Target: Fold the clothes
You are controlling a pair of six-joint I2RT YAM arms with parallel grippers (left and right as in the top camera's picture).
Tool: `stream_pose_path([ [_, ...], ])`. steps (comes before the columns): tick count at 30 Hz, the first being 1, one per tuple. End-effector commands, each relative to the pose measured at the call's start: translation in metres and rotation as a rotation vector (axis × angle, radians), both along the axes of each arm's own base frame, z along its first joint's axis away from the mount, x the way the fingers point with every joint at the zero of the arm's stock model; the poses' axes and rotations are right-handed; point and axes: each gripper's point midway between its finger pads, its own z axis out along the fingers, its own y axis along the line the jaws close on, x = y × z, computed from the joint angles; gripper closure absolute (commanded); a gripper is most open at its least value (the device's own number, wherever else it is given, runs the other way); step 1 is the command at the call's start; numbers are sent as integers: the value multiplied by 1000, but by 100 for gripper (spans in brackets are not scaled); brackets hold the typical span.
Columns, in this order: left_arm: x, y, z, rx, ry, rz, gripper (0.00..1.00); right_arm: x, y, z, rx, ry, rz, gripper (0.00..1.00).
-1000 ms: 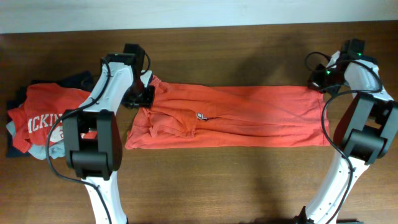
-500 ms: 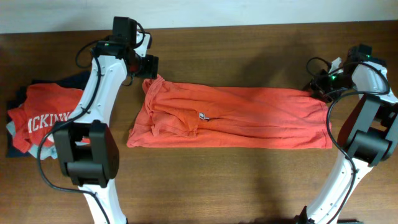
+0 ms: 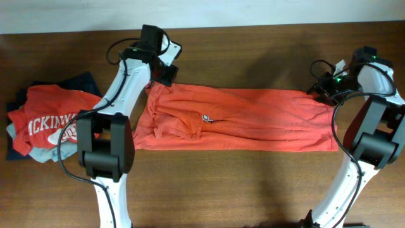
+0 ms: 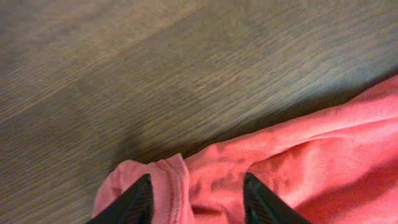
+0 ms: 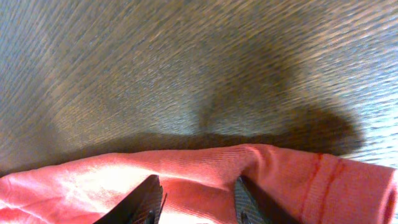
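Note:
The orange-red T-shirt (image 3: 240, 119) lies as a long flat band across the table, small chest lettering (image 3: 205, 118) near its left part. My left gripper (image 3: 166, 74) is at the shirt's far left corner; in the left wrist view (image 4: 196, 196) its jaws stand apart over the hemmed cloth (image 4: 298, 155). My right gripper (image 3: 324, 88) is at the far right corner; in the right wrist view (image 5: 198, 198) its jaws stand apart with a ridge of the shirt (image 5: 205, 163) between them. Neither visibly pinches the cloth.
A pile of other garments lies at the left edge: a red shirt with big white print (image 3: 47, 117) on light-grey (image 3: 38, 154) and navy (image 3: 82, 82) pieces. Bare wooden table (image 3: 240, 57) shows behind and in front of the shirt.
My left gripper swung away from the shirt's left corner toward the back, then right, and now sits over the far left corner. My right gripper shifted slightly down onto the far right corner.

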Motion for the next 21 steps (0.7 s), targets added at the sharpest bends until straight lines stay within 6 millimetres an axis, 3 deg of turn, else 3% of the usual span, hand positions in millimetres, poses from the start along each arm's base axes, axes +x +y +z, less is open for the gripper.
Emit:
stream_pose_path([
  [1, -3, 9, -32, 45, 58, -7, 58, 5, 6, 21, -8, -50, 27, 57],
  [10, 3, 24, -32, 121, 35, 26, 59, 5, 6, 21, -8, -50, 26, 56],
  [17, 6, 36, -31, 182, 20, 56, 65, 5, 6, 21, -9, -49, 26, 56],
  [18, 6, 37, -31, 182, 21, 58, 68, 5, 6, 21, -9, -49, 26, 56],
  [21, 7, 42, -31, 181, 19, 67, 90, 5, 6, 21, -11, -48, 26, 56],
])
